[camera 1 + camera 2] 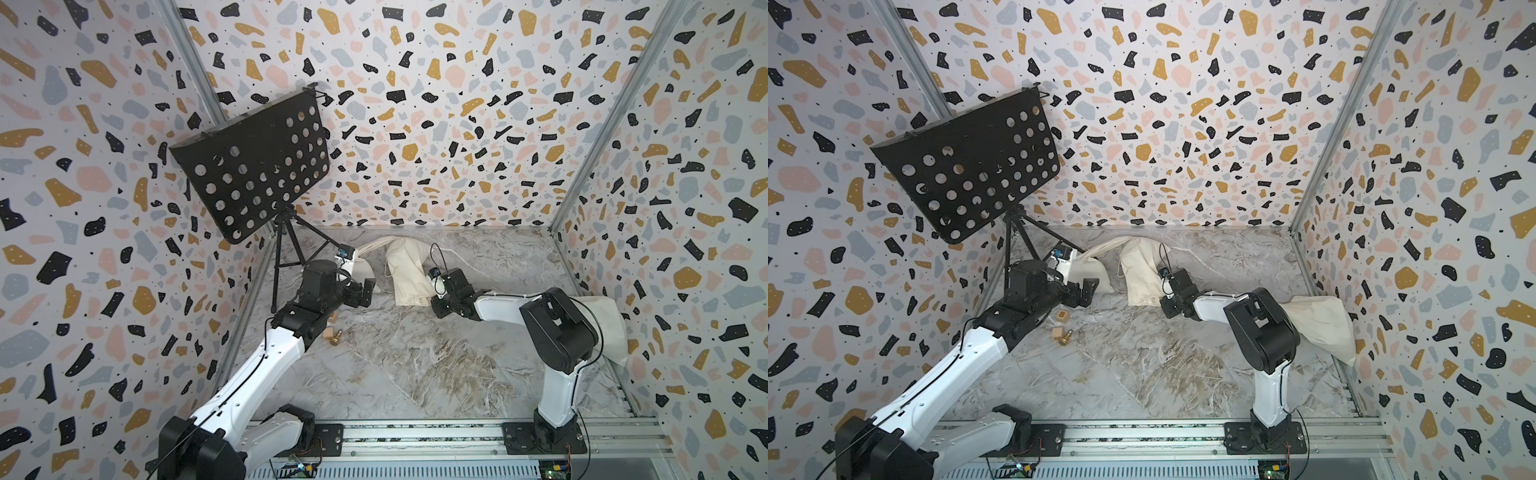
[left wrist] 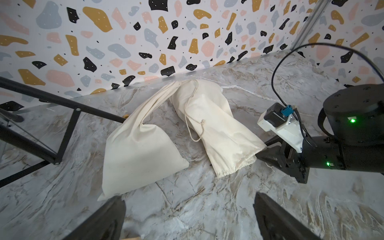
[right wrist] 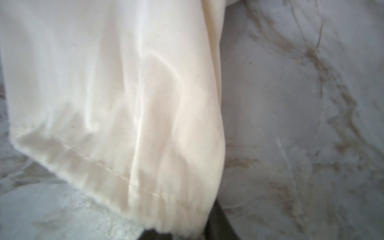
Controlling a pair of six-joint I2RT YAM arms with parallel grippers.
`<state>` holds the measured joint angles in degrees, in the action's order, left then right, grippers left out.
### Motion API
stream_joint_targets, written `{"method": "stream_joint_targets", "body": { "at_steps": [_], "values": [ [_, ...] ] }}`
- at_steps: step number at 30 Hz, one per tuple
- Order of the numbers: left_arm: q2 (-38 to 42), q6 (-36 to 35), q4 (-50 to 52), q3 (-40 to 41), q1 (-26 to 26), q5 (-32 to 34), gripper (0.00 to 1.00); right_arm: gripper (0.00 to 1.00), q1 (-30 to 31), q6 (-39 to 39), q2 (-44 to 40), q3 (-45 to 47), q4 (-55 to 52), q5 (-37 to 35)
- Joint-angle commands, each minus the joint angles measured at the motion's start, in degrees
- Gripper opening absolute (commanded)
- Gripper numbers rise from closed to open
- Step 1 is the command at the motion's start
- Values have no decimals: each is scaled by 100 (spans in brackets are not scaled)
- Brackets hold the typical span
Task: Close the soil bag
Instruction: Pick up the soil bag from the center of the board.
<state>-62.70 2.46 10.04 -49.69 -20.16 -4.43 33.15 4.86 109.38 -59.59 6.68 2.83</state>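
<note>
Marble top [image 2: 342, 199] | cream soil bag [image 2: 218, 128] slack | right end effector [image 2: 260, 154] clamps its hem | left end effector [image 2: 188, 197] apart

Open marble table [image 1: 415, 374] across the middle and near side: a wide lane between the two arm bases. Far left corner crowded: music stand [image 1: 253, 166] overhangs it, tripod legs [image 2: 67, 135] splayed on the surface just beside a tied bag [image 2: 141, 153]. Soil bag [image 2: 218, 128] lies alongside, the two meeting near the back wall, with a narrow wedge of bare table between them. Right gripper [image 2: 264, 154] is pinched at the soil bag's hem and its arm bars that side. Left gripper [image 2: 188, 197], jaws spread, faces bare marble. Two wooden blocks [image 1: 1063, 315] and a brass piece [image 1: 1066, 338] sit under the left forearm. Third bag [image 1: 1320, 328] fills the right wall, possibly touching the right elbow; contact hidden.
</note>
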Motion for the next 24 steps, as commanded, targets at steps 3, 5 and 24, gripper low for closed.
{"method": "stream_joint_targets", "body": {
  "at_steps": [3,5,24],
  "values": [
    [21,-648,-421,192,-351,-240,100,0,17,-129,-1030,480,-68,204],
    [63,-871,-534,246,-602,-275,100,0,23,-218,-1578,591,-303,191],
    [-762,-2283,-1712,219,-2892,476,100,0,53,-311,-4273,353,-2528,1058]
  ]
}}
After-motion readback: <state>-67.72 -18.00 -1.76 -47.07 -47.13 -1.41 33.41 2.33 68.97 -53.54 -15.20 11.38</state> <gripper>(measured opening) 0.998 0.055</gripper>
